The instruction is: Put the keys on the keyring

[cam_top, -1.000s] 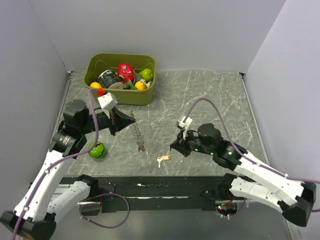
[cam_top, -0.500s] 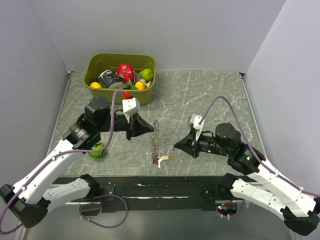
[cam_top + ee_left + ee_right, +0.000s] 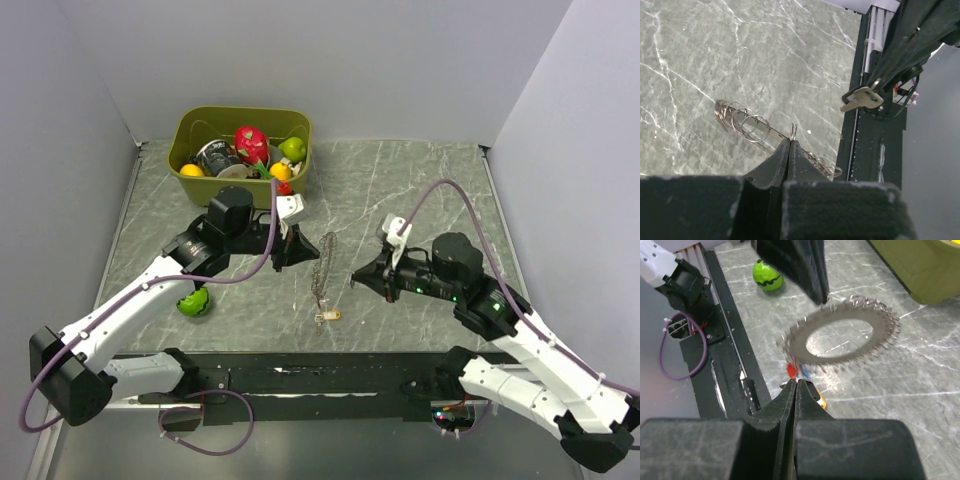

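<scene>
My left gripper (image 3: 303,250) is shut on the keyring (image 3: 322,268), a thin grey ring of wire loops that hangs from it over the middle of the table. In the left wrist view the jaws (image 3: 790,141) pinch its wire and the loops (image 3: 747,120) run out to both sides. My right gripper (image 3: 355,279) is shut, with a thin metal loop showing between its tips (image 3: 797,382). The keys (image 3: 327,316) lie on the table, pale blades (image 3: 860,99) and a yellow head (image 3: 820,401). The ring (image 3: 840,359) with its red tag (image 3: 791,370) and blue tag (image 3: 805,373) hangs right before them.
An olive bin (image 3: 240,110) of fruit and oddments stands at the back left, right behind the left arm. A green ball (image 3: 193,302) lies at the near left. A black rail (image 3: 300,375) runs along the table's near edge. Grey walls close both sides.
My left arm has swung right with the keyring, from the left side to the middle, next to the right gripper. The right wrist rose; the keys barely moved.
</scene>
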Controlling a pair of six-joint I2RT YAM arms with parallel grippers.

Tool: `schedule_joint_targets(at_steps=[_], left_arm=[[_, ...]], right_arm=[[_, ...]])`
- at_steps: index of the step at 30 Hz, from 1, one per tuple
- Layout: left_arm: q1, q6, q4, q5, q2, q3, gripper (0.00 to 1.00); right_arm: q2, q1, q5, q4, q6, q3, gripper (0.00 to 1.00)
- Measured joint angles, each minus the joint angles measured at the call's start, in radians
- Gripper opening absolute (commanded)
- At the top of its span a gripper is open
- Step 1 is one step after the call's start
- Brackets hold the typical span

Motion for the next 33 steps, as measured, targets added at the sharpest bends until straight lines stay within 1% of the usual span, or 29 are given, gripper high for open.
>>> schedule_joint_targets(at_steps=[5,12,18,24,33], left_arm=[[0.0,0.03,0.033,0.003,0.002,-0.012,0.01],[0.0,0.029,0.034,0.01,0.001,-0.012,0.01],[0.0,-0.003,0.061,-0.003,-0.044,-0.033,0.01],[-0.002,-0.04,0.072,-0.018,-0.092,-0.046,0.01],[-0.006,-0.08,0.07,-0.029,-0.094,-0.047,0.01]], right_arm=[[0.063,-0.032,-0.006,0.043,0.002,0.013,0.0],[0.116,-0.051,-0.04,0.065,0.004,0.051,0.0],[0.146,-0.051,-0.084,0.084,0.016,0.064,0.0],[0.163,-0.051,-0.096,0.087,0.027,0.064,0.0],[0.186,-0.051,-0.099,0.092,0.035,0.064,0.0]])
